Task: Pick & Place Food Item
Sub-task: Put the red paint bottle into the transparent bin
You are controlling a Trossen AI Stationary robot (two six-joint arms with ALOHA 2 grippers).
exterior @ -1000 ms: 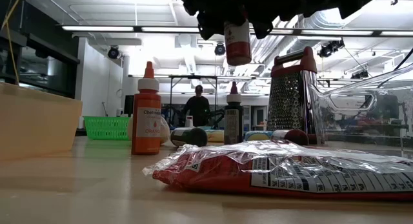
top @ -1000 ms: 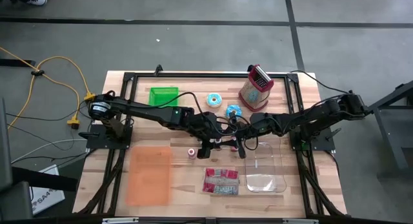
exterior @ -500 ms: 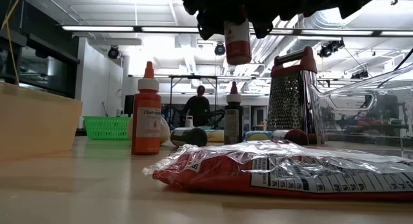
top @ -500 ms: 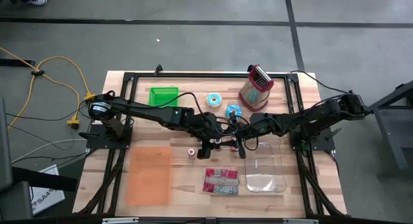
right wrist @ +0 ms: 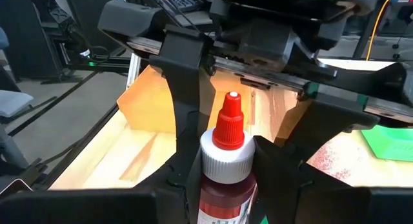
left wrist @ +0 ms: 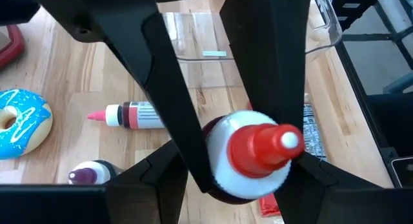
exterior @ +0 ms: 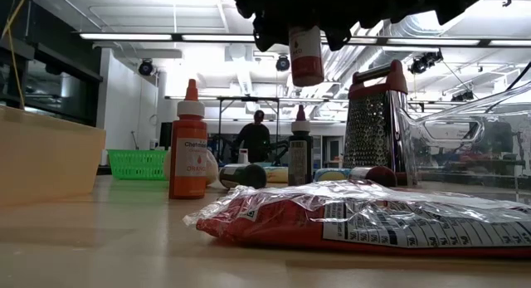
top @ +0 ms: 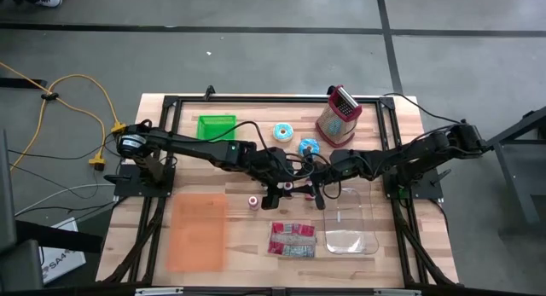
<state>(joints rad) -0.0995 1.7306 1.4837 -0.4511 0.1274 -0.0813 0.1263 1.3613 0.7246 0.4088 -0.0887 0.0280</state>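
A squeeze bottle [exterior: 305,56] of red sauce, with a white collar and a red nozzle [right wrist: 230,124], hangs upright high above the table's middle. Both grippers meet at its upper part. My left gripper [top: 286,188] comes from the table's left and slants down. My right gripper [top: 305,188] comes about level from the right. The right is shut on the bottle; the left is partly open around it. In the low view the dark fingers hide the bottle's top, and only its lower body shows below them. My left gripper has the bottle's white collar [right wrist: 208,161] between its two fingers, one on either side. The fingers slant down from the table's left. The bottle stands upright in the hold, clear of the table. My right gripper pinches the bottle's white shoulder [left wrist: 219,175], just under the nozzle, between its two fingers. The fingers [left wrist: 169,101] come nearly level from the table's right, across the bottle. The body hangs below them, lifted clear.
Below lie a red snack bag [top: 293,239], a clear tub [top: 351,221] and an orange bin [top: 198,230]. A small purple-capped bottle [top: 253,200] and a lying pink-tipped bottle [left wrist: 129,114] are near. Two blue donuts [top: 283,131], a grater [top: 339,117] and a green basket [top: 216,125] stand farther back.
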